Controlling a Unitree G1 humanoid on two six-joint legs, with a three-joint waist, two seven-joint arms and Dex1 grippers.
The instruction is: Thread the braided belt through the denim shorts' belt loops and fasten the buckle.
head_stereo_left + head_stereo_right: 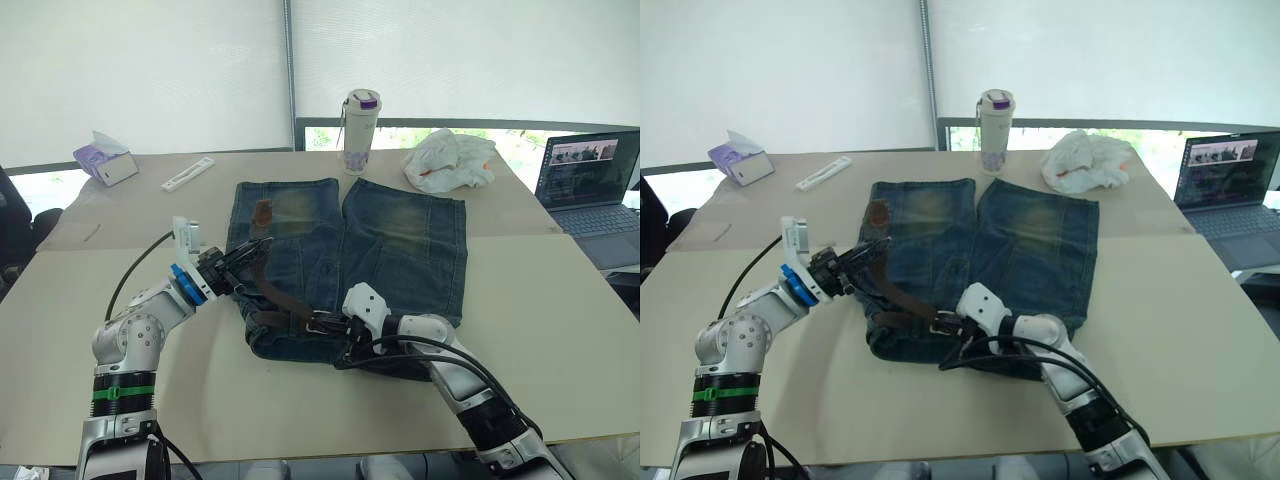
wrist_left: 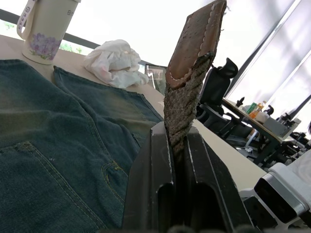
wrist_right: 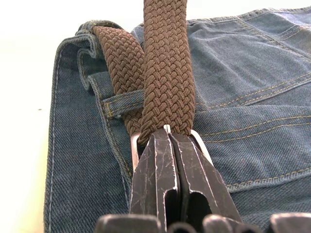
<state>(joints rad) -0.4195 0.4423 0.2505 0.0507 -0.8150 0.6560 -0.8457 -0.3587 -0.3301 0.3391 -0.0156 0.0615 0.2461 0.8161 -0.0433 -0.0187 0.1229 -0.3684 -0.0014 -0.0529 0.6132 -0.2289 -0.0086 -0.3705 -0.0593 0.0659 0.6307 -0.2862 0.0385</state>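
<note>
I am at the fastening step. My left gripper [image 2: 181, 160] clamps the braided belt [image 3: 165, 73] near its tip; my right gripper [image 3: 170, 145] pinches the buckle [image 3: 134, 149] at the denim shorts [image 1: 400, 240] waistband. Next: feed tip into buckle.

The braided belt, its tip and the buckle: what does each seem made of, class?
The braided belt: woven brown cord, matte, plaited strands visible.
Its tip: probably leather, smooth brown with pale edge stitching.
The buckle: likely metal, a silver shiny frame.
</note>
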